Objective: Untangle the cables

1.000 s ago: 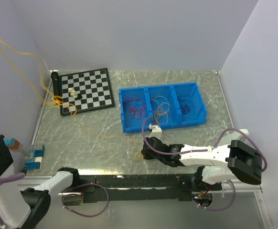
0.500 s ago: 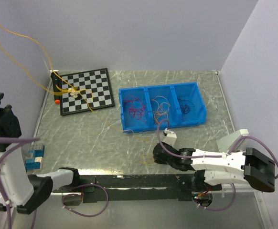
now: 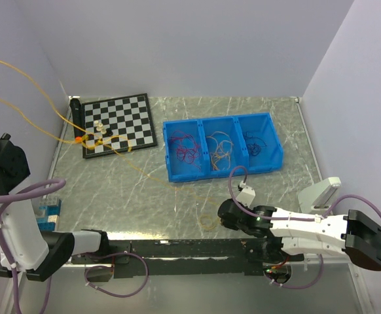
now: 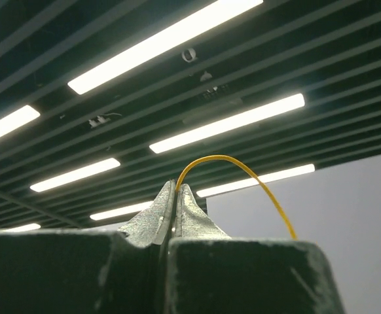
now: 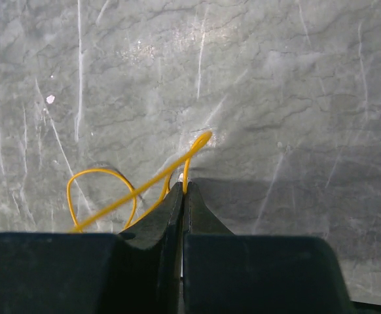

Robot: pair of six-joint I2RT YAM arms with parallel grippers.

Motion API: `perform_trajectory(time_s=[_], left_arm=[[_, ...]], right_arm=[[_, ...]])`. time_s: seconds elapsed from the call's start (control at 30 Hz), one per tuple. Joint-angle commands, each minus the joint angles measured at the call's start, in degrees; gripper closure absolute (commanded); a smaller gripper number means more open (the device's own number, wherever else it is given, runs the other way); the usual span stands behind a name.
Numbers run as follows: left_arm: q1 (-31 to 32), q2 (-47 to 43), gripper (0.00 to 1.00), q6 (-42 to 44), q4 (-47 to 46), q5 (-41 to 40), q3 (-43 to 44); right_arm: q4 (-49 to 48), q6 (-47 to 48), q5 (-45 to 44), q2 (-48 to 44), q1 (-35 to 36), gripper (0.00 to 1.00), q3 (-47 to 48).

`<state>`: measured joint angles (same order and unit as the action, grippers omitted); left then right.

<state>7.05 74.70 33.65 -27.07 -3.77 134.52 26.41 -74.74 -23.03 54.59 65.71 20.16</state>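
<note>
One long yellow cable [image 3: 145,171] stretches from the near middle of the table, over the chessboard corner, up and off the left edge. My left gripper [image 4: 175,190] is raised high at the far left and points at the ceiling. It is shut on the yellow cable [image 4: 243,171], which arches out from its tips. My right gripper [image 5: 183,188] is low over the table near the front edge, also seen in the top view [image 3: 222,212]. It is shut on the other end of the yellow cable [image 5: 194,147], which loops on the marble to its left.
A blue three-compartment tray [image 3: 171,171] holds red and purple strands [image 3: 184,149], yellow-orange strands [image 3: 220,147] and purple strands [image 3: 256,145]. A chessboard [image 3: 128,114] with a few pieces [image 3: 99,125] lies at the back left. Blue blocks [image 3: 46,212] sit at the left edge.
My right gripper has drawn back right and toward the front edge with the cable end. My left arm has shifted at the far left, and the yellow cable now runs straighter across the table.
</note>
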Motion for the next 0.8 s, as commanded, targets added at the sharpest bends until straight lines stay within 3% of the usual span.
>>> perform_trajectory(time_s=[0.0,0.2,0.33,0.57,0.67,0.77], left_arm=[[-0.2,-2.9,0.99,-0.5,5.8,4.0,-3.8],[-0.2,-11.1,0.99,-6.9,20.5,23.0,-17.0],[-0.2,-13.1,0.99,-9.2,23.2,24.4,-20.9],[-0.2,-13.7,0.99,-13.2,26.3,27.1,-21.7],[-0.2,-13.7,0.99,-14.9,27.0,29.2,-20.7],[-0.2,-14.3,0.99,-16.2,29.1,30.7,-20.8]], right_arm=[[-0.6,2.0,-0.2,-0.4,-0.3,1.00,0.7],[-8.6,13.8,-0.6,-5.6,-0.2,0.97,0.7],[-13.9,20.4,0.1,-11.0,-0.3,0.89,-0.6],[-17.4,31.8,4.4,-14.4,-0.3,0.45,2.0],[-19.6,36.8,7.0,-16.3,-0.3,0.34,4.6],[-21.4,41.9,8.8,-16.2,-0.3,0.31,9.0]])
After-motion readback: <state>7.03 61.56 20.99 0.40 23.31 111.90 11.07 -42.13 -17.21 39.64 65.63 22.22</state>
